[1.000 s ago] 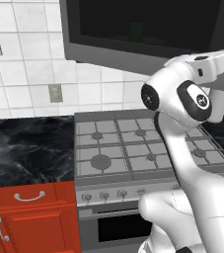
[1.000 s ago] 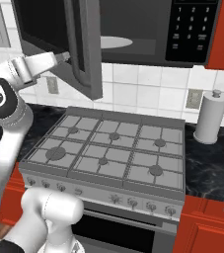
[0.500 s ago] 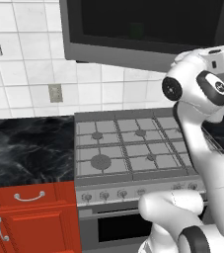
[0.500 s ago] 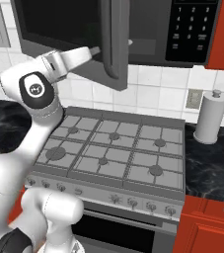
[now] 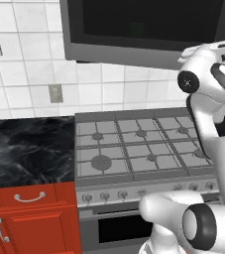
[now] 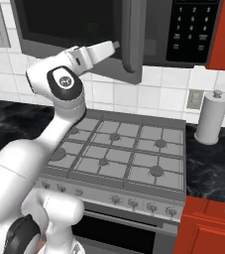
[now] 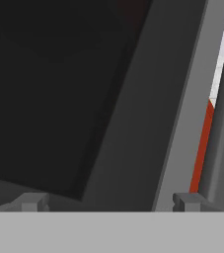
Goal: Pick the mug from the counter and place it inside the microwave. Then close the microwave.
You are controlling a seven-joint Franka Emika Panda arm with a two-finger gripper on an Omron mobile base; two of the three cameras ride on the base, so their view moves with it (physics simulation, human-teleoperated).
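We've got the two-finger gripper (image 7: 108, 200) spread wide w/ nothing in it, pressed up vs the grey-framed door of the big dark over-range microwave (image 6: 109, 37), prob. to shove it shut. Small green mug (image 5: 137, 30) sits inside, faint thru the glass.

One microwave (image 6: 84, 30) hangs above one stove (image 6: 119, 154). Six burners sit on the stove top, and I count about eight knobs along its front edge. One paper towel roll (image 6: 211, 118) stands on the counter (image 5: 27, 149). Two wall outlets: one (image 5: 55, 93) left of the stove, one (image 6: 194, 99) right. One keypad (image 6: 191, 27) on the microwave.
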